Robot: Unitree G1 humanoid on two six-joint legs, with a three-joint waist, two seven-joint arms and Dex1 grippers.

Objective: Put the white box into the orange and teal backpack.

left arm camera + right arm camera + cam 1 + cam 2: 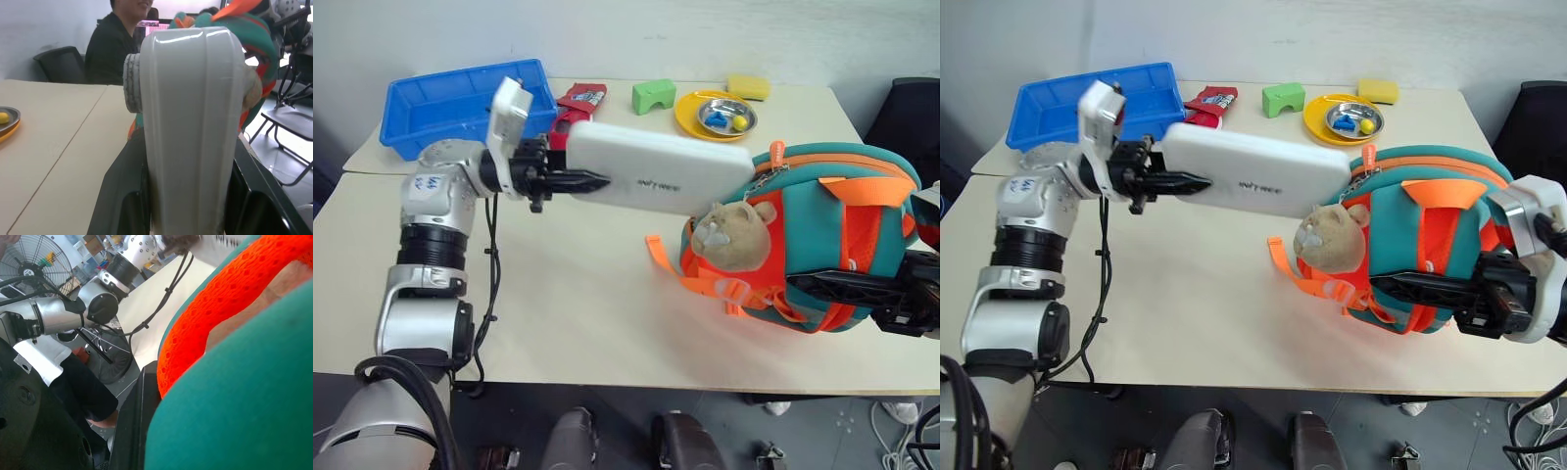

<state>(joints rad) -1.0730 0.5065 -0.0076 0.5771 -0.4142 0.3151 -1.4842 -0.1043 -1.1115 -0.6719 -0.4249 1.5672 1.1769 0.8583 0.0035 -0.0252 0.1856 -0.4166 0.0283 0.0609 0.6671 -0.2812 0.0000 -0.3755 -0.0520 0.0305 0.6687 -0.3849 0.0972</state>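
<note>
Left eye view: white box (658, 166) between left gripper (592, 181) jaws.

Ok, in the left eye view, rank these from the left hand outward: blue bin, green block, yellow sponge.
From the left hand:
1. Blue bin, just behind it at the table's far left.
2. Green block, far edge, middle.
3. Yellow sponge, far edge, further right, past the yellow plate.
</note>
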